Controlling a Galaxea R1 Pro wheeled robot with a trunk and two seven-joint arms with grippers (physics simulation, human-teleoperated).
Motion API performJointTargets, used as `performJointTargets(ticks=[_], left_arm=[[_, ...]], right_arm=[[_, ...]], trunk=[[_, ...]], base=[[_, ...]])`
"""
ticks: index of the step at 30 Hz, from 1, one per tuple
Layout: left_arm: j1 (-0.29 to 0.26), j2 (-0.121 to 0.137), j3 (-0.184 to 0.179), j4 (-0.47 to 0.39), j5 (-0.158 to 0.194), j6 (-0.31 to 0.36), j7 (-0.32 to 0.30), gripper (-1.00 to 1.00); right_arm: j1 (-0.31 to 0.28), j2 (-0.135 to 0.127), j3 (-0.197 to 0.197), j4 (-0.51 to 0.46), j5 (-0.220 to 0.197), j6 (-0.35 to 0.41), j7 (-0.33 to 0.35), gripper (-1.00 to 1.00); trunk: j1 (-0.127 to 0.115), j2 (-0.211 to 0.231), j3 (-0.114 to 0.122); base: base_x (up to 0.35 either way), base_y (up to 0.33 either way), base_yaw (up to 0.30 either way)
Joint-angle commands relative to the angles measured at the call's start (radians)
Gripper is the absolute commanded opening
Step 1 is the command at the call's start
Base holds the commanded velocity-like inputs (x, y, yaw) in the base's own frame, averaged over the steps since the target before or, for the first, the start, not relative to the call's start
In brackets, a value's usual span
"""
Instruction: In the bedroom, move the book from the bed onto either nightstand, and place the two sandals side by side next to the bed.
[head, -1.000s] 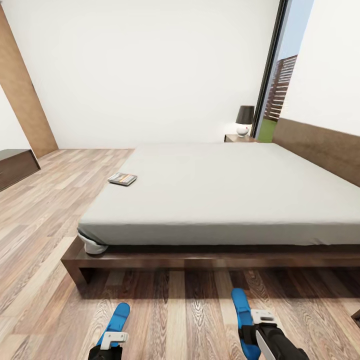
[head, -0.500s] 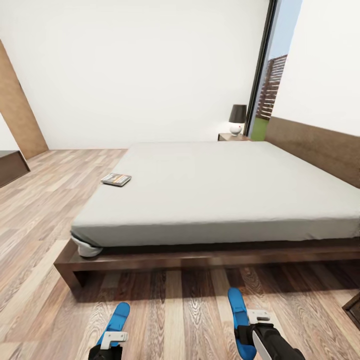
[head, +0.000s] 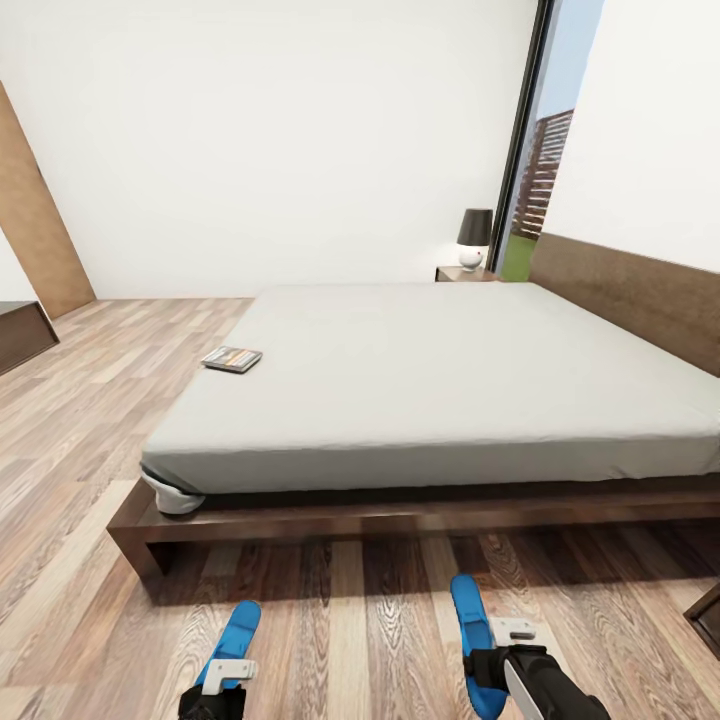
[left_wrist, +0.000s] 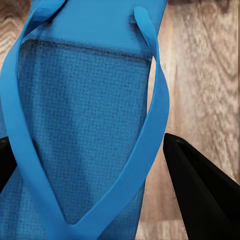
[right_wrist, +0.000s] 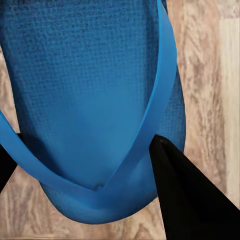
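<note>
A blue sandal (head: 233, 636) is held by the left gripper (head: 215, 690) above the wood-plank floor (head: 60, 500), in front of the near long side of the bed (head: 440, 380). In the left wrist view this sandal (left_wrist: 85, 120) is seen between the two dark fingers (left_wrist: 200, 195), which are closed on it. The second blue sandal (head: 470, 630) is pinched in the same way by the right gripper (head: 495, 660), also in front of the near long side of the bed; in the right wrist view the sole (right_wrist: 95, 100) is pressed by a dark finger (right_wrist: 185, 195). The book (head: 232, 358) is lying flat on the mattress, near the bed's left edge. Beyond the far corner of the bed a nightstand (head: 462, 273) is seen, with a dark-shaded lamp (head: 474, 238) on it.
</note>
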Motion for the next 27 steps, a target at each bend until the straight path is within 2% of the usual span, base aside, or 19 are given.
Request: performJointTargets(ticks=[1, 12, 22, 27], left_arm=[[0.0, 0.001, -0.008, -0.006, 0.007, -0.011, 0.003, -1.0], [0.0, 0.001, -0.007, -0.015, 0.007, -0.093, 0.003, -1.0], [0.001, 0.001, -0.008, -0.015, 0.007, -0.107, 0.002, -1.0], [0.001, 0.001, -0.008, -0.015, 0.007, -0.106, 0.001, -1.0]], right_arm=[[0.0, 0.0, -0.003, -0.002, -0.002, 0.007, 0.012, -1.0], [0.0, -0.001, -0.003, 0.0, -0.002, 0.008, 0.038, -1.0], [0.0, -0.001, -0.003, -0.001, 0.0, 0.007, 0.04, -1.0], [0.0, -0.001, -0.003, -0.001, 0.0, 0.007, 0.04, -1.0]], trunk=[[0.0, 0.0, -0.001], [0.0, 0.0, -0.001], [0.0, 0.0, -0.001], [0.015, -0.028, -0.013]], base=[[0.0, 0.0, 0.0], [0.0, 0.0, 0.0], [0.0, 0.0, 0.0], [0.0, 0.0, 0.0]])
